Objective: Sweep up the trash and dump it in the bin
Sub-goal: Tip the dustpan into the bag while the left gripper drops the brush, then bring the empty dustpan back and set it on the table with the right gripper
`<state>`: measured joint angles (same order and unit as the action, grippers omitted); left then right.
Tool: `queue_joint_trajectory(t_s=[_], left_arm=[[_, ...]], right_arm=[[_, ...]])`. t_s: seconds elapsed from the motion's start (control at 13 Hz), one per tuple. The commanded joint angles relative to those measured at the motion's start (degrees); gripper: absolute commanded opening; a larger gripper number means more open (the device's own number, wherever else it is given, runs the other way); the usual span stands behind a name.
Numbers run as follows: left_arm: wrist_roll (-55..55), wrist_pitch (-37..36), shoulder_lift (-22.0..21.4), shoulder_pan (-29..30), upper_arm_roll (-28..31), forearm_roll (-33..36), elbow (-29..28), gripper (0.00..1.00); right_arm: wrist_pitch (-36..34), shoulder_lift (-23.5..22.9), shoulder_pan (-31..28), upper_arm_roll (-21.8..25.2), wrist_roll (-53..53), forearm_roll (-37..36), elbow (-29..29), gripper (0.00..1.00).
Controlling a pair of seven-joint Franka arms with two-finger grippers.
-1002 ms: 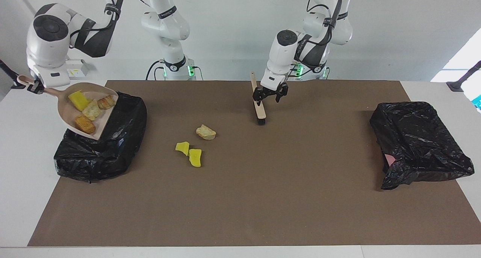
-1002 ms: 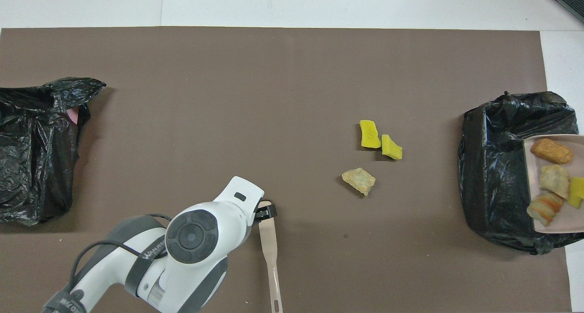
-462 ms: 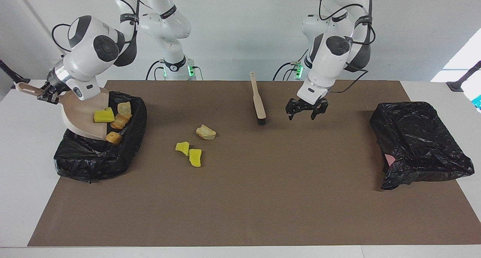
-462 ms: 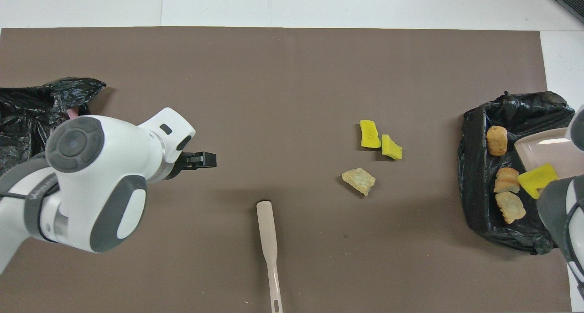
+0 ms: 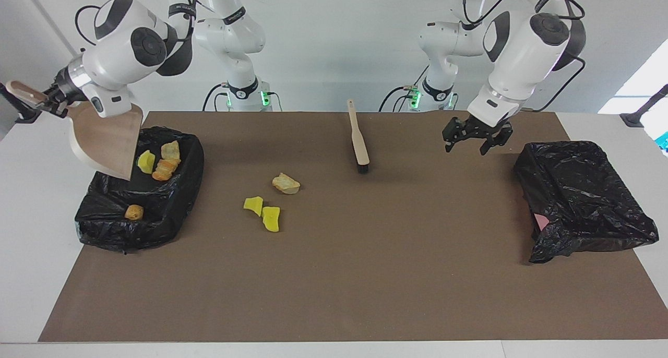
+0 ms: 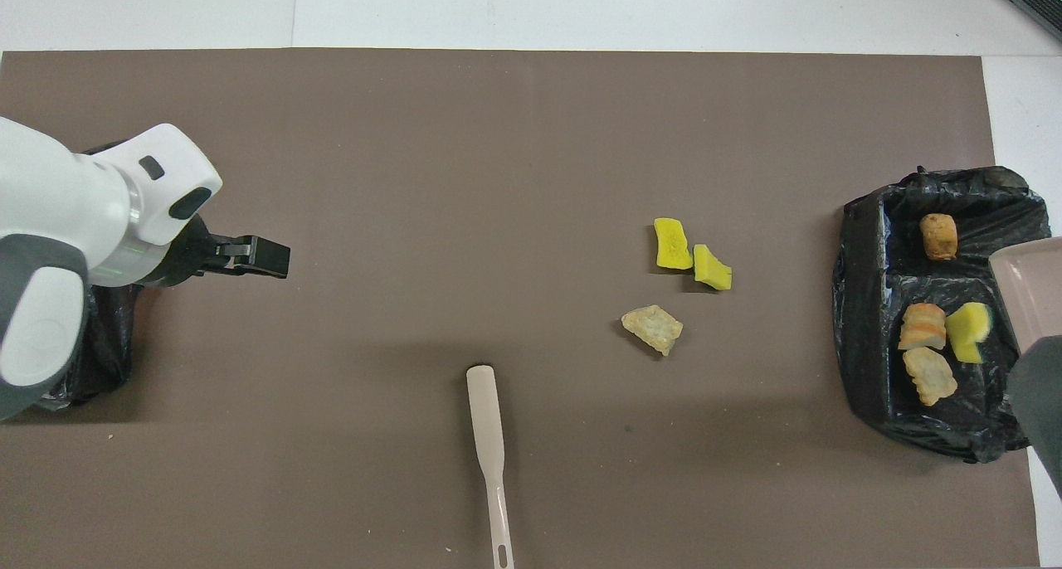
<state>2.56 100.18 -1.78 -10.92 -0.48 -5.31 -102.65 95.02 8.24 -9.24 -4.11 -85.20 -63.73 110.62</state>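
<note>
My right gripper (image 5: 54, 93) is shut on the handle of the beige dustpan (image 5: 104, 139), which hangs steeply tipped and empty over the black-lined bin (image 5: 156, 227) at the right arm's end of the table. Several trash lumps (image 6: 922, 327) lie inside the bin (image 6: 859, 303). On the brown mat lie two yellow lumps (image 5: 253, 205) (image 5: 271, 218) and a beige lump (image 5: 286, 183). The brush (image 5: 359, 139) lies flat on the mat, nearer to the robots, with nothing touching it. My left gripper (image 5: 474, 141) is open and empty above the mat, well away from the brush.
A second black bag (image 5: 579, 196) lies at the left arm's end of the table, just beside the spot under my left gripper (image 6: 249, 256). The brown mat (image 5: 365, 274) covers most of the white table.
The dustpan tipped up steeply and its lumps slid into the bin. My left gripper rose from the brush and swung toward the black bag at its own end.
</note>
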Motion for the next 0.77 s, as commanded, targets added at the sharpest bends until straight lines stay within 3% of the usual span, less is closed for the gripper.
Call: queue_joint_trajectory(t_s=[0.0, 0.15, 0.31, 0.62, 0.69], left_arm=[[-5.02, -7.52, 0.64, 3.44, -0.58, 2.66, 5.16, 1.00], [-4.76, -10.96, 0.81, 4.06, -0.58, 2.85, 7.90, 1.00], [-4.67, -10.54, 0.55, 4.76, -0.58, 2.85, 7.12, 1.00], [-4.67, -12.63, 0.81, 5.03, -0.49, 3.20, 8.77, 1.00], [-4.50, -13.16, 0.81, 5.11, -0.58, 3.29, 9.57, 1.00]], right_arm=[[-8.77, 0.90, -0.07, -5.88, 10.27, 3.69, -2.50, 0.00], [-13.70, 0.90, -0.07, -10.29, 22.30, 9.91, -5.40, 0.00], [-15.13, 0.90, -0.16, -14.51, 30.85, 18.59, -6.12, 0.00], [-11.27, 0.29, 0.19, -14.87, 57.79, 40.46, -6.90, 0.00], [-11.17, -0.58, 2.89, -15.05, 67.87, 44.70, -7.43, 0.00]])
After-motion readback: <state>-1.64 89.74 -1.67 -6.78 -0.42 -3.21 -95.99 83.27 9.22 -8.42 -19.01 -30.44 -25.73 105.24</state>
